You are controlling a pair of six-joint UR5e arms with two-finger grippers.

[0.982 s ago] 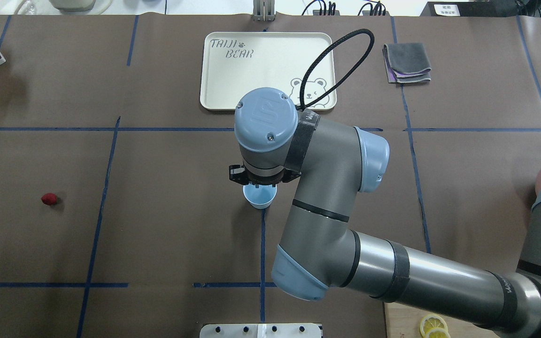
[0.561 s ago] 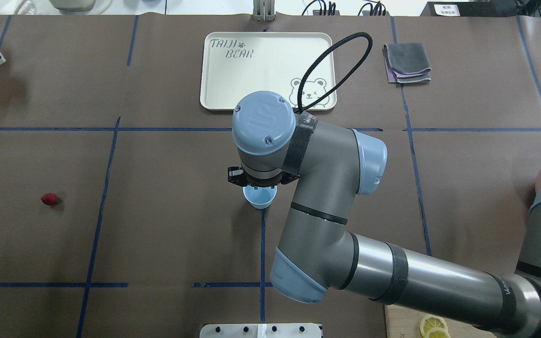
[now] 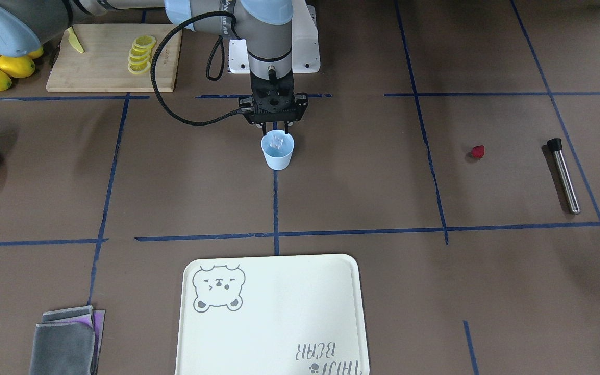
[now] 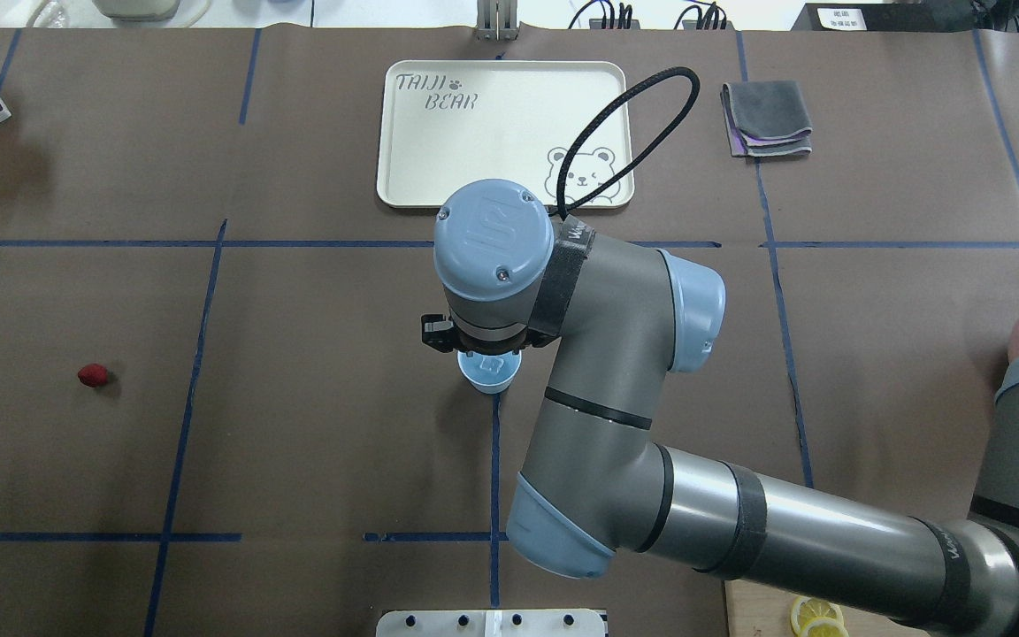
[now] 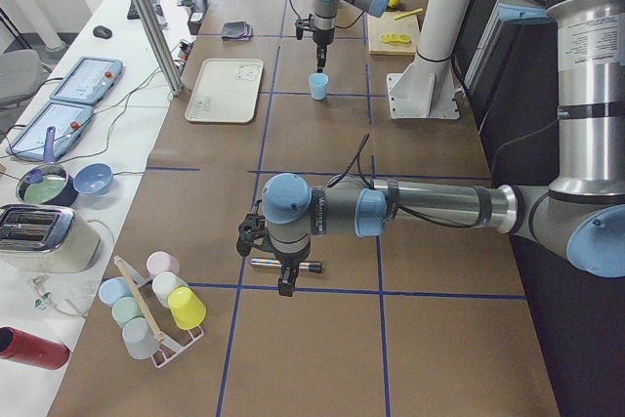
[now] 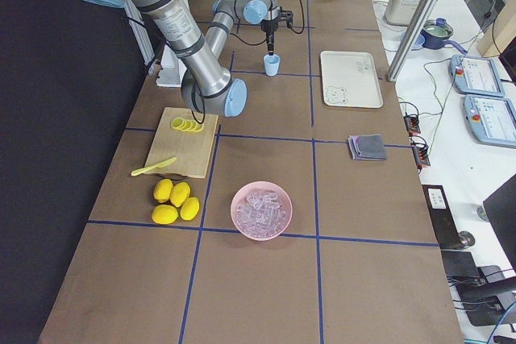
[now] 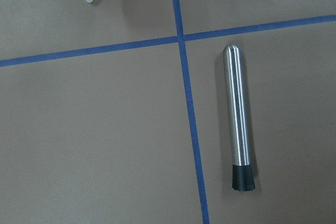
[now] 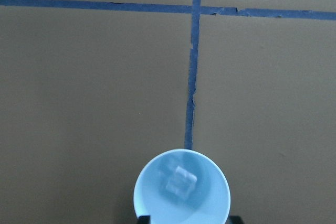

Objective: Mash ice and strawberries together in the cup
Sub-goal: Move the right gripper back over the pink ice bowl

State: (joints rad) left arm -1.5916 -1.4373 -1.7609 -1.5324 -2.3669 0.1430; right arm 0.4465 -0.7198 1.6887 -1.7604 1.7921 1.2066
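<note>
The light-blue cup stands upright at the table's middle on a blue tape line. One clear chunk of ice lies at the cup's bottom. My right gripper hangs straight above the rim, open, with nothing between its fingers. In the right wrist view its fingertips show at the bottom edge, one on each side of the cup. The strawberry lies alone on the table, far off on my left side. My left gripper hovers over a steel muddler; I cannot tell if it is open or shut.
A pink bowl of ice sits at my far right, near whole lemons and a cutting board with lemon slices. A cream tray and a folded grey cloth lie across the table. A rack of cups stands beyond the muddler.
The right wrist has shifted a little toward the robot's side and now covers more of the cup. The cup and the strawberry have stayed put.
</note>
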